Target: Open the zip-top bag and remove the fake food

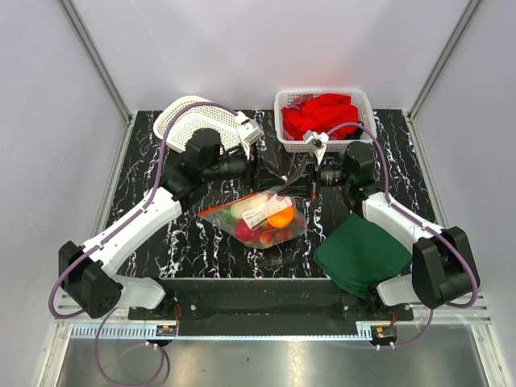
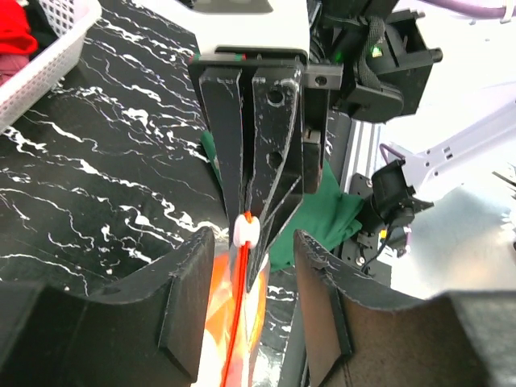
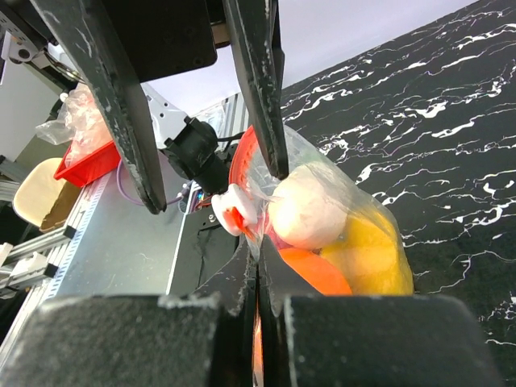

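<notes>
bench: black marbled top. the bag hangs above its middle, between the two arms.
zip-top bag: its body hangs in the air from the right tool, full. its zip edge is lifted toward the far side, where both tools meet it.
left tool: fingers spread, one on each side of the bag's raised edge. one finger lies against the plastic, but nothing is clamped.
right tool: fingers pressed together, pinching the bag's zip edge right at the slider end.
fake food: all inside the bag. a pale white piece sits nearest the zip, with an orange piece and a yellow one packed against it. nothing is out on the bench.
zip strip: orange-red and seen as one thin line, so it looks shut. the step in hand is opening the bag, and no removal has begun.
slider: small white tab at the right tool's tip, between the left tool's fingers. the next move likely calls for the left tool to clamp the edge beside it, so one tool anchors the bag while the other draws the slider along the strip. the thin plastic could slip or bunch.
</notes>
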Tool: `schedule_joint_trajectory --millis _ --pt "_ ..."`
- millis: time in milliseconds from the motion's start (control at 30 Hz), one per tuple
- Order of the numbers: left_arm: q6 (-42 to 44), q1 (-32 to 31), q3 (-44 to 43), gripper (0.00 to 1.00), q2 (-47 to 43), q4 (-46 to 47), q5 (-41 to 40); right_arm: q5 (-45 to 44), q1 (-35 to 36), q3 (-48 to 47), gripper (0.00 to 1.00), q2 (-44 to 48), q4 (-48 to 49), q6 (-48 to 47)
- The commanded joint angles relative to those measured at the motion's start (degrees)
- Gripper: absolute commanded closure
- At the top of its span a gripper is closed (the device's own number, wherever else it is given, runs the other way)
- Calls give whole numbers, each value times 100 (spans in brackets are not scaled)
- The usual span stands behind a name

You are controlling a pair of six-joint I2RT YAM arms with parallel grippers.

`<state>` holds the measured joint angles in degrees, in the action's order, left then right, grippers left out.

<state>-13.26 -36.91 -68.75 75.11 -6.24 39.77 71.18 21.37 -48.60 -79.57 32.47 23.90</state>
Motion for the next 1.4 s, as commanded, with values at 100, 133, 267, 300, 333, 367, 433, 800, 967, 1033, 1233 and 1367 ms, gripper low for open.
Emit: schedule_joint_trajectory --millis 100,133,267,300,333,367,433,800,967,1033,1233,1367 --pt "-72 -10 -7 54 179 492 -206 151 26 -36 100 29 462 150" --pt "-46 -10 -24 54 197 414 -172 168 17 -44 100 38 462 150" --pt "-10 -10 -33 57 258 387 -136 247 17 -106 100 -6 374 150" --pt "-19 -10 -42 59 267 387 -136 265 26 -123 100 -15 374 159" --pt "-28 -18 -51 61 285 404 -162 265 26 -124 100 -15 366 159" --pt "-45 -18 -68 63 285 422 -171 265 26 -124 100 -15 365 167" --pt "-80 -18 -94 75 302 457 -110 248 26 -115 100 3 357 159" --pt "42 -18 134 100 57 281 -162 -815 17 316 100 223 883 519" --pt "130 -18 178 100 4 -26 -189 -1105 17 518 100 161 1638 1010" --pt "174 -18 239 100 -49 -88 -268 -1176 17 527 100 152 1903 1239" --pt "341 -1 380 100 -215 -386 -557 -1325 -1 562 100 266 1931 1416" --pt "202 131 783 100 -637 -623 -1161 -1352 -167 483 100 372 1553 1257"
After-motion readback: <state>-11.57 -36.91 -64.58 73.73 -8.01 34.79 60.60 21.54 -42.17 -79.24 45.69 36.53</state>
